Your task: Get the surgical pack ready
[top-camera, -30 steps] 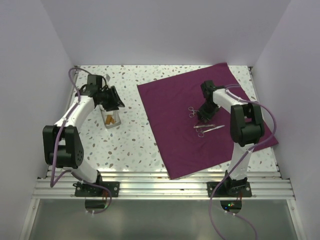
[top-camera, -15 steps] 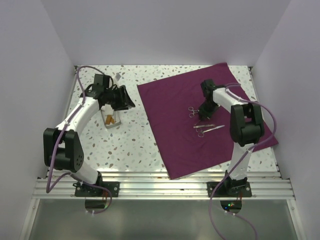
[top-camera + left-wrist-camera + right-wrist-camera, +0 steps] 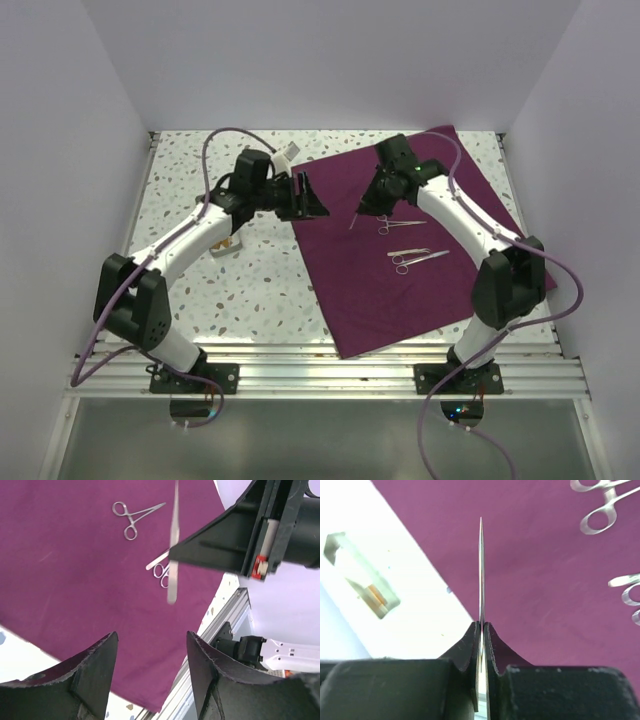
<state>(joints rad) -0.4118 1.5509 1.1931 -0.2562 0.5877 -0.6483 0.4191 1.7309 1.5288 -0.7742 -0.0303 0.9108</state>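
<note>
Top external view, read outward from the arm bases. Showed the plum cloth (image 3: 420, 290) spread flat on the speckled surface (image 3: 250, 290), right of centre. Found steel instruments (image 3: 415, 257) lying together on it, with another ringed clamp (image 3: 385, 226) just beyond. Placed the small steel tray (image 3: 340, 555) off the cloth to the left, partly covered by the left arm, with orange strips (image 3: 376, 596) inside. Farther on, caught the right gripper (image 3: 481, 626) pinched fully shut on a slim steel forceps (image 3: 481, 570), held above the cloth with the tip slanting toward its left edge. Set the left gripper (image 3: 151, 635) facing it over that edge, fingers (image 3: 92, 675) parted fairly wide and holding nothing. Judged as the instrument-gathering step, with the forceps probably bound for a handover or for the tray. Called next for lining the forceps up between the open fingers before closing, without knocking the instruments below.
</note>
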